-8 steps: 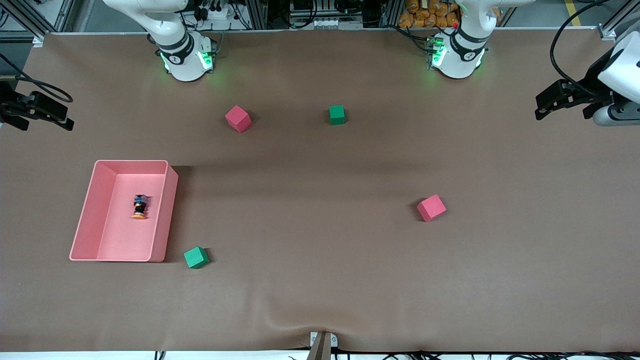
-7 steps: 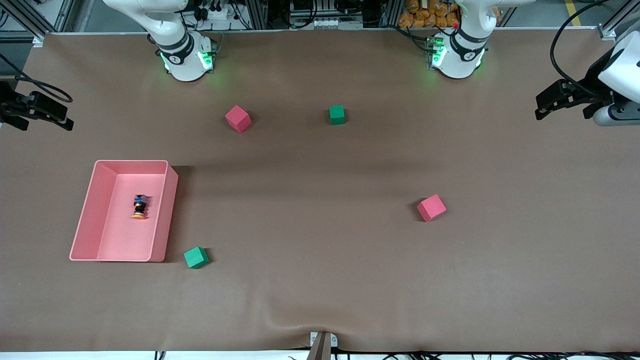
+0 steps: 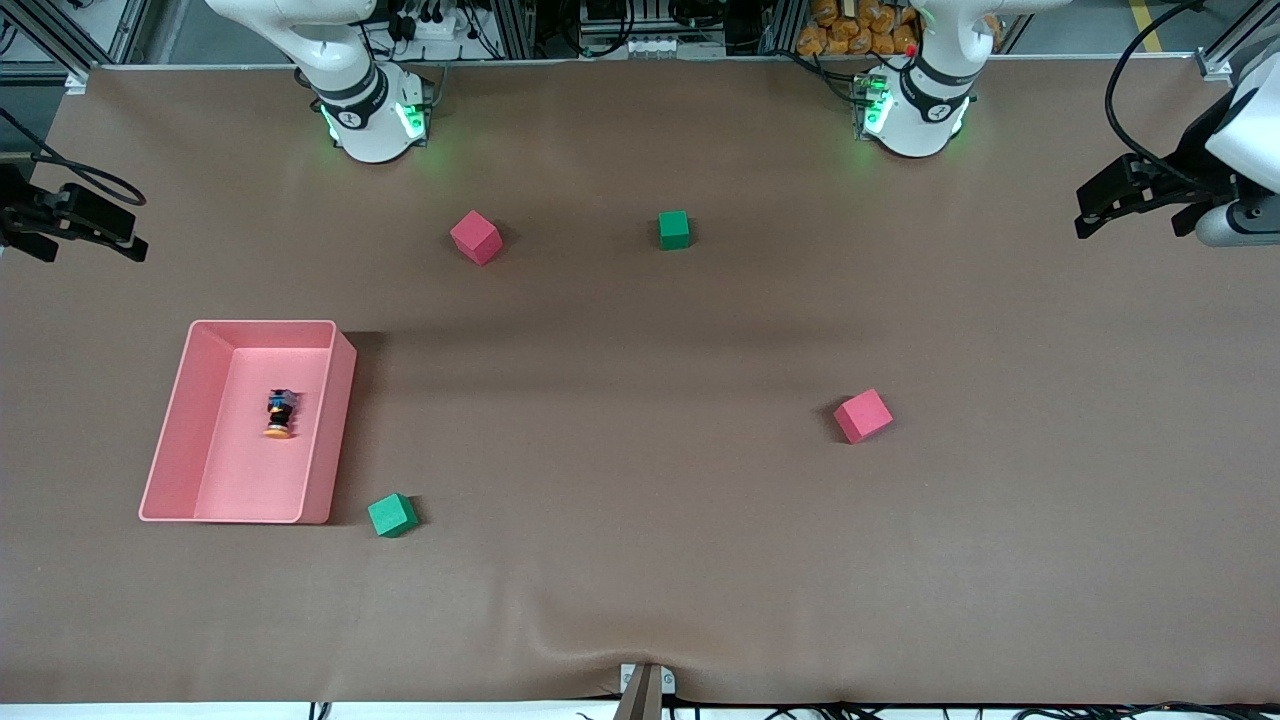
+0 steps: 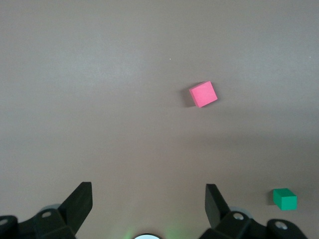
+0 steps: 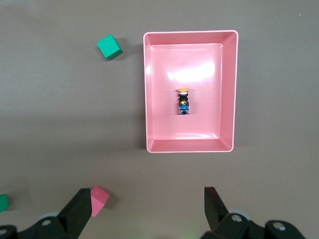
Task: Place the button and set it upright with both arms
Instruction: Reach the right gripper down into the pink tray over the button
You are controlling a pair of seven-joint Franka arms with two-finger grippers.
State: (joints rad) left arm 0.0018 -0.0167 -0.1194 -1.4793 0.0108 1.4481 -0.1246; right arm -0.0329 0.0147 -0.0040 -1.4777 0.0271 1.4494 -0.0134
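The button [image 3: 279,414] lies on its side on the floor of the pink tray [image 3: 341,420], orange cap toward the front camera. The right wrist view shows the button [image 5: 184,102] inside the tray [image 5: 147,89] too. My right gripper [image 3: 120,238] hangs open and empty over the right arm's end of the table, not far from the tray; its open jaws [image 5: 148,199] frame bare table. My left gripper [image 3: 1092,208] hangs open and empty over the left arm's end of the table. In the left wrist view, the gripper [image 4: 148,196] holds nothing.
Two pink cubes [image 3: 476,237] [image 3: 863,415] and two green cubes [image 3: 674,229] [image 3: 392,515] lie scattered on the brown table. One green cube sits just beside the tray's corner nearest the front camera. The left wrist view shows a pink cube [image 4: 203,94] and a green cube [image 4: 284,199].
My left gripper has risen slightly. The right arm, the button and the cubes have not moved.
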